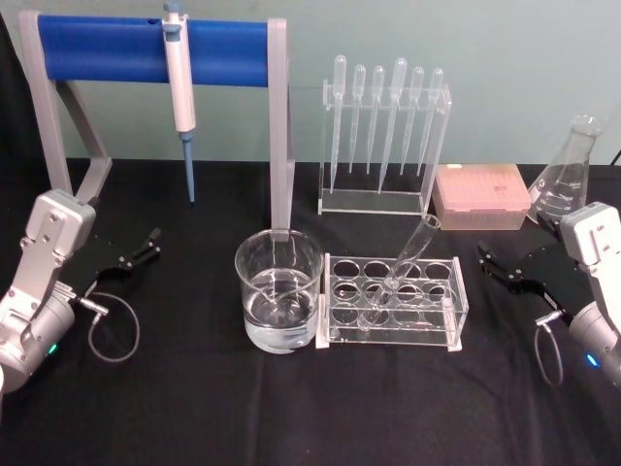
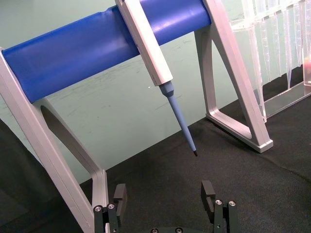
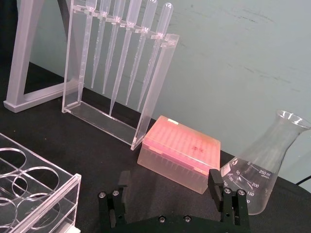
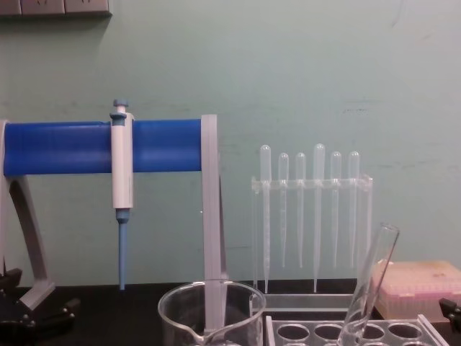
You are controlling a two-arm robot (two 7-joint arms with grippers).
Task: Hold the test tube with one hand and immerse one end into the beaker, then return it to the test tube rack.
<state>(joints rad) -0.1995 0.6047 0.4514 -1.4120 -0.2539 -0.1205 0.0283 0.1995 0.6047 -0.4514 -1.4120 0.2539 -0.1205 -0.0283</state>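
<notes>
The test tube (image 1: pixel 403 267) is a clear glass tube leaning tilted in the clear rack (image 1: pixel 454 309) right of centre, its rim up and to the right. In the chest view the test tube (image 4: pixel 369 288) rises out of the rack's holes. Just left of the rack stands the beaker (image 1: pixel 279 291), a wide glass with some clear liquid in it; its spouted rim (image 4: pixel 209 311) shows low in the chest view. My left gripper (image 1: pixel 141 249) rests open at the table's left, far from the beaker. My right gripper (image 1: pixel 492 264) rests open at the right, a short way from the rack. Both wrist views show open, empty jaws (image 2: pixel 164 194) (image 3: pixel 169 182).
A blue-barred grey stand (image 1: pixel 155 50) at the back left holds a hanging pipettor (image 1: pixel 180 92). A clear holder with several plastic pipettes (image 1: pixel 383 136) stands behind the rack. A pink tip box (image 1: pixel 480 196) and a conical flask (image 1: pixel 568 175) sit at the back right.
</notes>
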